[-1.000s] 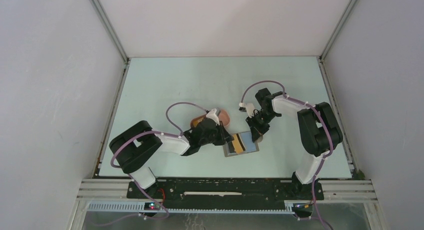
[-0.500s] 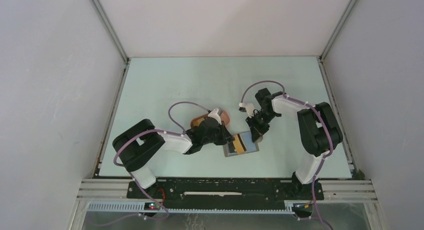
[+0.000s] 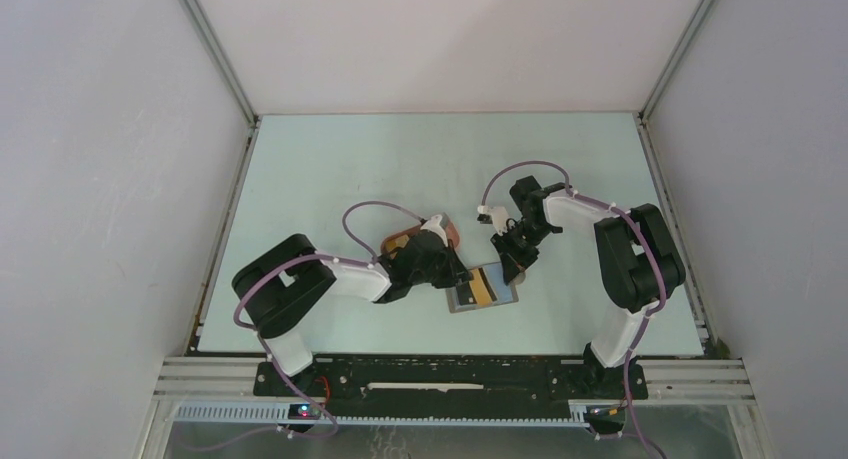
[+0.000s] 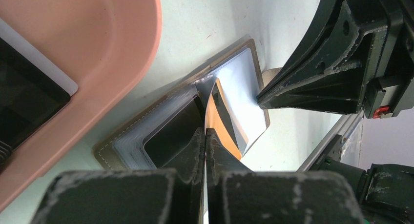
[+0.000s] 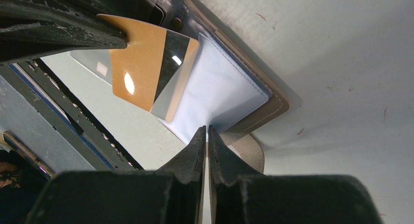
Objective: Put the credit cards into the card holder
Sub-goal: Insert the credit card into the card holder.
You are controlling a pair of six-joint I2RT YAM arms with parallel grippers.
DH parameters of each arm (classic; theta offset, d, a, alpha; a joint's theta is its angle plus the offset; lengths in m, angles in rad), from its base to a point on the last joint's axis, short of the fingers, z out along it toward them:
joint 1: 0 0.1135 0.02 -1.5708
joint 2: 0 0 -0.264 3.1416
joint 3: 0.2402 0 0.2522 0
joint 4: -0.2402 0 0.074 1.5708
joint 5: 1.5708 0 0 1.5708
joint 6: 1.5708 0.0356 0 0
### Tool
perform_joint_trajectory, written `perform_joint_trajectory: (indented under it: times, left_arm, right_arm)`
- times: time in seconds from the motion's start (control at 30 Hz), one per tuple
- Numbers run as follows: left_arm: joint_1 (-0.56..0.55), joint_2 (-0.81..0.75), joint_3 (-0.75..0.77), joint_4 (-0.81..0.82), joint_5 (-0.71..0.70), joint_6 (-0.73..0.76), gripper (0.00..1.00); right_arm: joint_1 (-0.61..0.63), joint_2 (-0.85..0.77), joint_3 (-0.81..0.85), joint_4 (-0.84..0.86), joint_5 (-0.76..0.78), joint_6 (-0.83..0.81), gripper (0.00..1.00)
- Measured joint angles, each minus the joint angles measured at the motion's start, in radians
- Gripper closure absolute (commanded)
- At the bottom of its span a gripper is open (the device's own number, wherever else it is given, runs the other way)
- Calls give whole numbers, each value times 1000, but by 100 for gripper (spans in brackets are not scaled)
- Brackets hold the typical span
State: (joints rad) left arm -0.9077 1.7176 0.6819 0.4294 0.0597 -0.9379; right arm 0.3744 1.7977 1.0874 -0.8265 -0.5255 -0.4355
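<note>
The card holder point(image 3: 503, 282) lies open on the table, one half dark point(image 4: 172, 131) and one blue-grey point(image 5: 219, 90), with its small tab point(image 5: 250, 154) by the right fingers. My left gripper point(image 4: 205, 132) is shut on a yellow-orange credit card point(image 4: 220, 117) with a dark stripe. It holds the card tilted over the blue-grey half point(image 4: 240, 82). The same credit card point(image 5: 139, 63) shows in the right wrist view. My right gripper point(image 5: 206, 130) is shut on the edge of the blue-grey half's sleeve. In the top view both grippers, left point(image 3: 458, 277) and right point(image 3: 516, 269), flank the card holder.
A peach-orange oval tray point(image 4: 122, 43) sits just left of the card holder, its rim point(image 3: 451, 231) behind the left wrist. Inside it lies a dark card with a white stripe point(image 4: 29, 87). Grey walls enclose the pale table point(image 3: 400, 159).
The left arm has slid slightly to the right, carrying the yellow-orange card a little further over the card holder. The right arm has stayed put.
</note>
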Motion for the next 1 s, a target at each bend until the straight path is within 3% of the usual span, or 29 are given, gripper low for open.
perform_joint_trajectory:
  times: [1.0]
  left_arm:
    - [0, -3, 48, -107, 18, -7, 100]
  right_arm:
    - [14, 0, 0, 1, 9, 15, 88]
